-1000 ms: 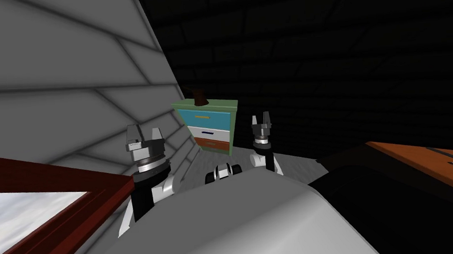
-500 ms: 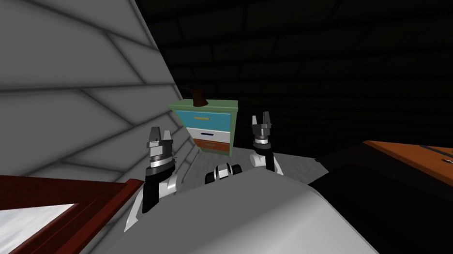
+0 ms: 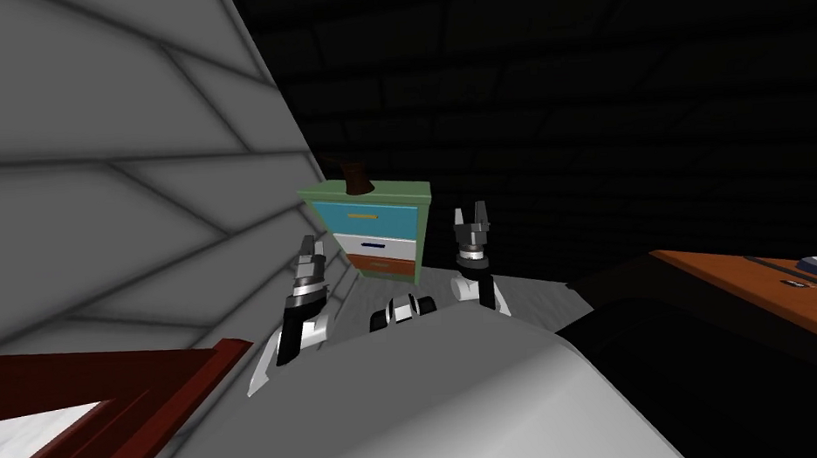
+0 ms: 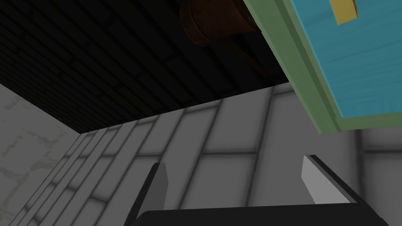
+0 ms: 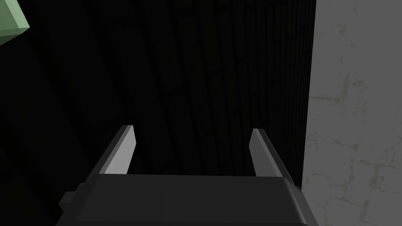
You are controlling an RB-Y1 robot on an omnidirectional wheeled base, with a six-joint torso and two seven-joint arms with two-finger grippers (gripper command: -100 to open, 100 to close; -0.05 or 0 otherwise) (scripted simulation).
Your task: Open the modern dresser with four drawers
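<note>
The dresser [image 3: 372, 228] stands ahead of me against a dark wall. It has a green frame, a blue top drawer with a yellow handle, a white drawer with a dark blue handle and an orange-brown drawer below; all look closed. A brown pot [image 3: 359, 179] sits on top. My left gripper [image 3: 309, 249] is raised just left of the dresser, apart from it. In the left wrist view the left gripper [image 4: 235, 176] is open, with the green frame [image 4: 298, 66], blue drawer [image 4: 353, 70] and pot [image 4: 214, 19] beyond. My right gripper [image 3: 471, 214] is raised to the right of the dresser, and the right wrist view shows the gripper [image 5: 192, 147] open and empty.
A grey tiled wall [image 3: 132, 166] runs along my left up to the dresser. A dark red frame [image 3: 144, 384] lies at the lower left. An orange-brown tabletop [image 3: 750, 283] with small items stands at the right. Grey floor [image 3: 532, 290] lies before the dresser.
My left arm has swung right toward the dresser's left side, and its hand has turned edge-on. The view has shifted slightly. The right arm has stayed still.
</note>
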